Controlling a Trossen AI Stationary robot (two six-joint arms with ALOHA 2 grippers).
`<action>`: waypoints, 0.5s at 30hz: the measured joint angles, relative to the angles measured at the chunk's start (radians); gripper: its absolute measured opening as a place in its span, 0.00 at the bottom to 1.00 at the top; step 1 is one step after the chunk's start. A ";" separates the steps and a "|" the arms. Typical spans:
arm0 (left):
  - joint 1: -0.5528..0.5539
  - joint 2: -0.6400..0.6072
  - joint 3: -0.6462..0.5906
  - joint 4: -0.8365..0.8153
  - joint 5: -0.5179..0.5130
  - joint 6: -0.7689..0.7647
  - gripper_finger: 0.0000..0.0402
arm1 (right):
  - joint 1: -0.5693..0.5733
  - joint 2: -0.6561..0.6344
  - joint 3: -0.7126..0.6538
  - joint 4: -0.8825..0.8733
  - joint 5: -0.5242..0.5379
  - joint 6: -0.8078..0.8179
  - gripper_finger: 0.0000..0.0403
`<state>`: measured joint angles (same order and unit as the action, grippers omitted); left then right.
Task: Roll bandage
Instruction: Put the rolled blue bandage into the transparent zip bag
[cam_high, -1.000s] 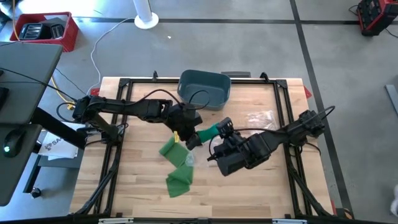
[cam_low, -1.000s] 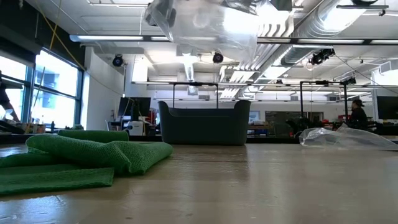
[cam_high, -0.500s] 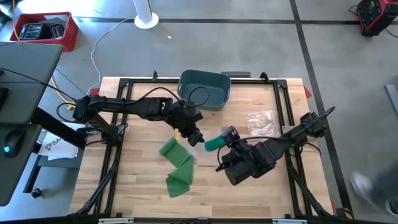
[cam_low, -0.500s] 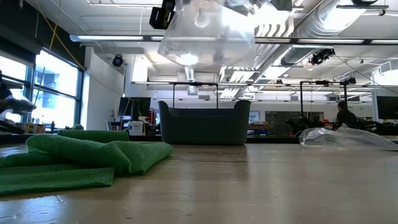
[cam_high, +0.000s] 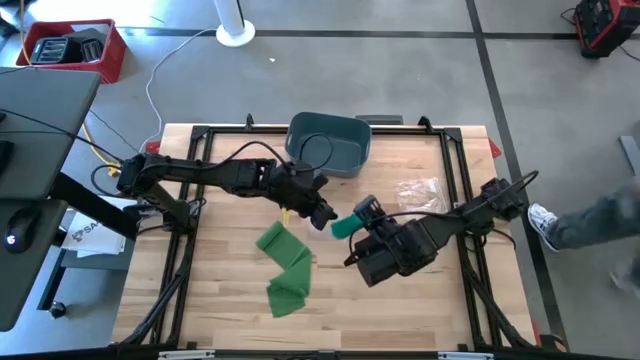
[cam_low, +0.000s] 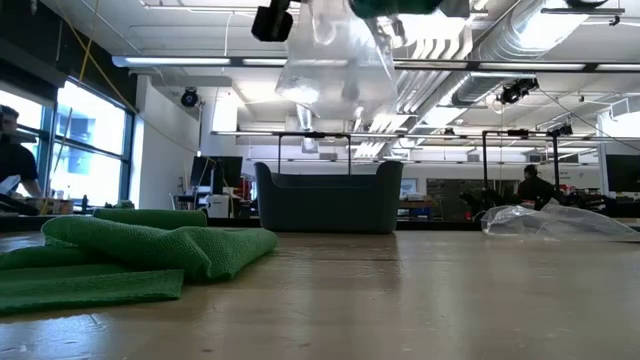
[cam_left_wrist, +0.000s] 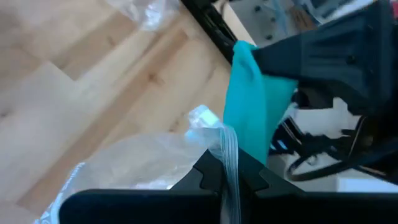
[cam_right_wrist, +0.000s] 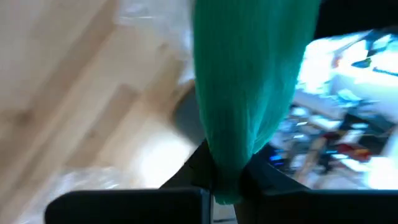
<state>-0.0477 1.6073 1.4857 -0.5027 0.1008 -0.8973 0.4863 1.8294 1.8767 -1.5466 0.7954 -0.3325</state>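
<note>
Clear plastic wrapper (cam_left_wrist: 155, 162) pinched by left end effector (cam_left_wrist: 221, 177); right end effector (cam_right_wrist: 227, 180) grips teal bandage (cam_right_wrist: 249, 81) beside it

Open-plan robotics lab, exposed ceiling ducts (cam_low: 520, 40), framed wooden workbench (cam_high: 230, 300)

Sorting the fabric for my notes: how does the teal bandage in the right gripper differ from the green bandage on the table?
The teal bandage is bunched, held off the table by the shut right gripper. The green bandage is unrolled, loosely folded and lies untouched on the table. It shows far more cloth. Both are soft fabric.
</note>
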 joint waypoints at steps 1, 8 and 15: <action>-0.005 0.000 0.000 -0.001 -0.024 0.000 0.00 | -0.008 0.000 0.000 -0.022 -0.035 0.027 0.05; -0.034 0.000 0.000 -0.001 -0.170 0.009 0.00 | -0.049 0.005 -0.001 -0.012 -0.169 0.151 0.05; -0.040 0.001 0.000 -0.002 -0.242 0.036 0.00 | -0.096 0.007 -0.001 0.009 -0.375 0.379 0.05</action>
<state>-0.0879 1.6087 1.4857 -0.5049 -0.1409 -0.8615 0.3902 1.8366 1.8759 -1.5378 0.4205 0.0464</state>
